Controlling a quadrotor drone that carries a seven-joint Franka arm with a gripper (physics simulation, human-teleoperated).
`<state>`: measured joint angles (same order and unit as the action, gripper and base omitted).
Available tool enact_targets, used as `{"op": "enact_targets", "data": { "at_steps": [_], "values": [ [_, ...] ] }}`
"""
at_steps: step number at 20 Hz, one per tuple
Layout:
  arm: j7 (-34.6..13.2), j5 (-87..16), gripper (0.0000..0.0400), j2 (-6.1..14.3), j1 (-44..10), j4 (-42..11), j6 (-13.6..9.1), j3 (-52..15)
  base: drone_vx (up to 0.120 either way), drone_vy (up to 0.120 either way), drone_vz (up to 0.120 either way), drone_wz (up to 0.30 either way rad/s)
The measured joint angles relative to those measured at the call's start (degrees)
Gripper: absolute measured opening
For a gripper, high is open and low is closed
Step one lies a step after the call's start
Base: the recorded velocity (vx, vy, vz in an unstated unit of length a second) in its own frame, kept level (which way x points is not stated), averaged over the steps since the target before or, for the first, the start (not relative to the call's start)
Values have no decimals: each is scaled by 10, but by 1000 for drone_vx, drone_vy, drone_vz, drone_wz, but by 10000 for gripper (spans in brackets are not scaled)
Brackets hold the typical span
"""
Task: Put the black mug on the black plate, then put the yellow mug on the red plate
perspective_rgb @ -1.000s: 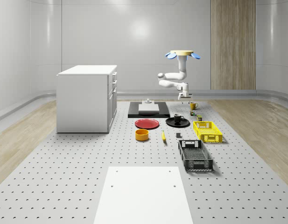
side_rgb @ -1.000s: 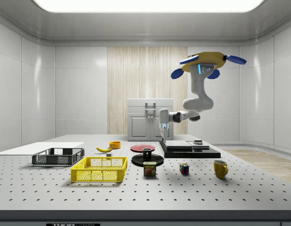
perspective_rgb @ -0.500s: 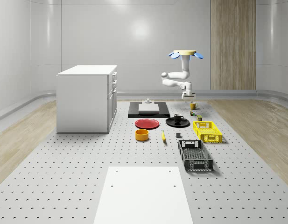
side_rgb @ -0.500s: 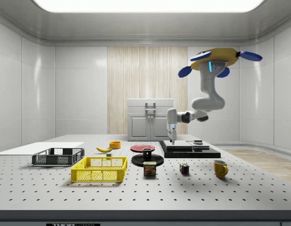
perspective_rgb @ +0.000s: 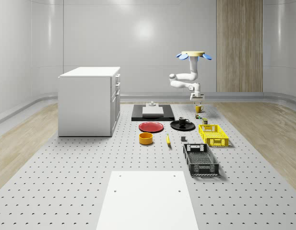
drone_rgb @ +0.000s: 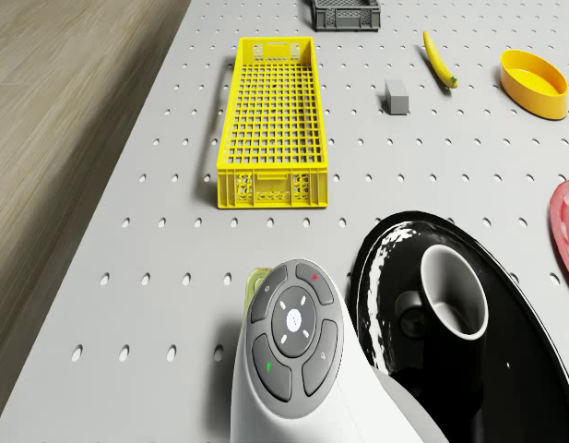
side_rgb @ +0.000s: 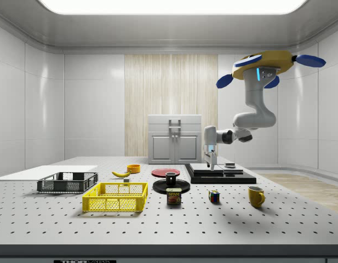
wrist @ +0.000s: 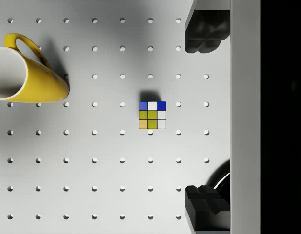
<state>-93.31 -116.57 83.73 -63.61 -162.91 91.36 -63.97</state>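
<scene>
The black mug (perspective_rgb: 183,121) (side_rgb: 171,178) (drone_rgb: 453,292) stands upright on the black plate (perspective_rgb: 174,126) (side_rgb: 185,186) (drone_rgb: 524,365). The yellow mug (perspective_rgb: 198,109) (side_rgb: 256,196) (wrist: 28,75) rests on the table, apart from the red plate (perspective_rgb: 151,127) (side_rgb: 165,172) (drone_rgb: 568,221), which has nothing on it. The drone (perspective_rgb: 193,54) (side_rgb: 270,60) hovers over the far right part of the table. My gripper (perspective_rgb: 196,99) (side_rgb: 211,163) (wrist: 205,117) hangs open and holds nothing, above the table between the black plate and the yellow mug, with the mug off to one side.
A Rubik's cube (side_rgb: 214,196) (wrist: 152,114) lies under the gripper; a can (side_rgb: 174,196) is beside it. Nearby are a yellow crate (perspective_rgb: 213,134) (drone_rgb: 273,120), black crate (perspective_rgb: 200,159), banana (perspective_rgb: 168,139), orange bowl (perspective_rgb: 146,138), black platform (perspective_rgb: 152,112) and white cabinet (perspective_rgb: 89,100).
The drone and arm have shifted toward the whole-scene view's right, away from the black plate and nearer the yellow mug. The gripper sits at about the same height. No object has moved.
</scene>
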Motion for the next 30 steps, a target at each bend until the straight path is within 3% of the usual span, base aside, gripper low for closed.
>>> {"op": "enact_targets", "data": {
  "at_steps": [12, 20, 30],
  "values": [
    [0, 0, 400, -1, 0, 0, -1, 0, -120, 13, 0, 0],
    [1, -1, 400, -1, 1, 0, -1, 0, -120, 0, -115, 0],
    [1, -1, 400, -2, 1, 0, -2, 0, -120, 28, 0, 0]
  ]
}}
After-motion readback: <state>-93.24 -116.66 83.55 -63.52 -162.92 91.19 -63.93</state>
